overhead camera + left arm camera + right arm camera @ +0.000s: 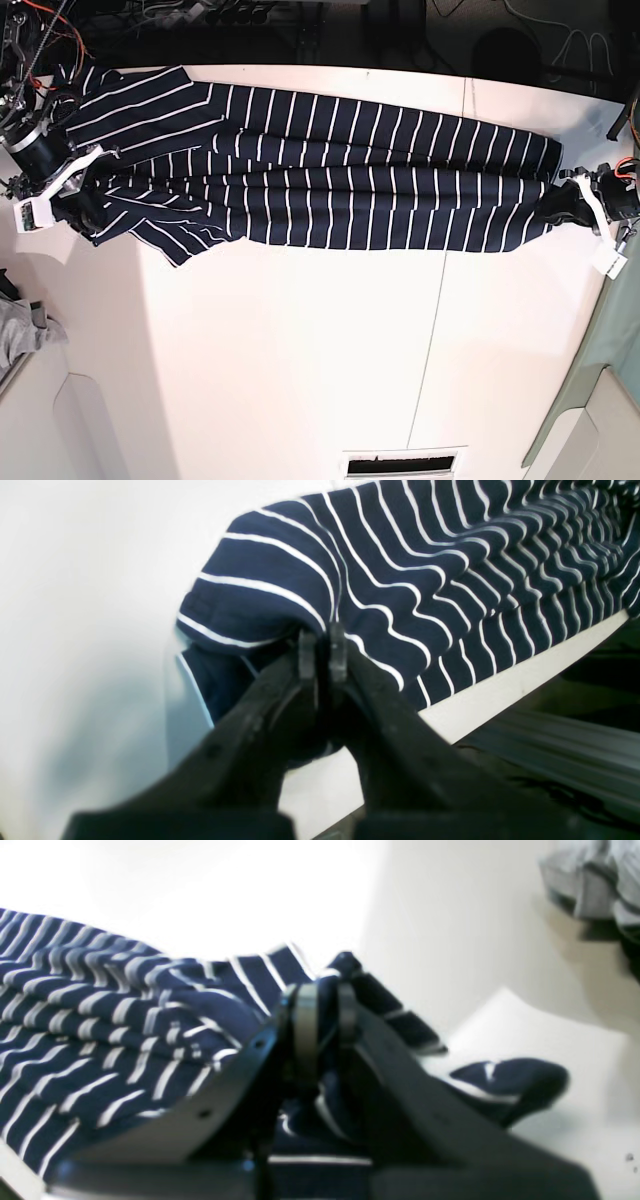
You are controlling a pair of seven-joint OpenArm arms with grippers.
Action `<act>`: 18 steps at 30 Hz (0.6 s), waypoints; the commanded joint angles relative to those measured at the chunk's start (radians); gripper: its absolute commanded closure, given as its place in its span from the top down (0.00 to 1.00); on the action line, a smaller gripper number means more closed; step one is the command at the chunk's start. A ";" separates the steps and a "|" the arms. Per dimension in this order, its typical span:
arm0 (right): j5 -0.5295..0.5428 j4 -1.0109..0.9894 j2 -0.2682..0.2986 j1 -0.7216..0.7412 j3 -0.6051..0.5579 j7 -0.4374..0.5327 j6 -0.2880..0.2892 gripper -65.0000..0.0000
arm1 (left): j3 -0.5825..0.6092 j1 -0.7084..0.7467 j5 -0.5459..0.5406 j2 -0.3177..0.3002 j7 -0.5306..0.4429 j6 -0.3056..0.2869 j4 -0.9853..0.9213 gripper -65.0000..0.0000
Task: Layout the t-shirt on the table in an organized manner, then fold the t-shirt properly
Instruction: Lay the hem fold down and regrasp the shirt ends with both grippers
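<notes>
The navy t-shirt (350, 180) with thin white stripes lies stretched lengthwise along the far part of the white table (300, 350), rumpled into long folds. In the base view its sleeve end is at the left and its bottom end at the right. My left gripper (563, 200) is at that right end, near the table's edge. The left wrist view shows this gripper (322, 652) shut on a bunched corner of the t-shirt (400, 580). My right gripper (88, 198) is at the left end. The right wrist view shows it (325, 1015) shut on a fold of the t-shirt (100, 1005).
A plain grey cloth (22, 328) lies at the left edge of the base view, and the same grey cloth (595, 880) shows at the upper right of the right wrist view. A thin dark seam (440, 300) crosses the table. A vent slot (398, 465) sits at the near edge. Cables hang behind the far edge.
</notes>
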 commanded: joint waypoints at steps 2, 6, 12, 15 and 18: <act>0.013 0.014 0.017 -0.026 0.023 0.019 -0.002 0.00 | -0.009 -0.009 -0.018 -0.022 -0.013 -0.009 0.013 0.00; 0.012 0.013 0.015 -0.045 0.026 0.019 -0.002 0.00 | -0.009 -0.009 -0.012 -0.022 -0.014 -0.009 0.013 0.00; 0.013 0.013 0.014 -0.040 0.026 0.019 -0.002 0.00 | -0.009 -0.010 -0.010 -0.022 -0.018 -0.009 0.013 0.43; 0.012 0.013 0.014 -0.040 0.026 0.019 -0.002 0.00 | -0.009 -0.015 0.005 -0.023 -0.045 -0.009 0.013 0.68; 0.011 0.013 0.014 -0.040 0.026 0.018 -0.002 0.00 | -0.009 -0.015 0.066 -0.022 -0.099 -0.009 0.013 0.68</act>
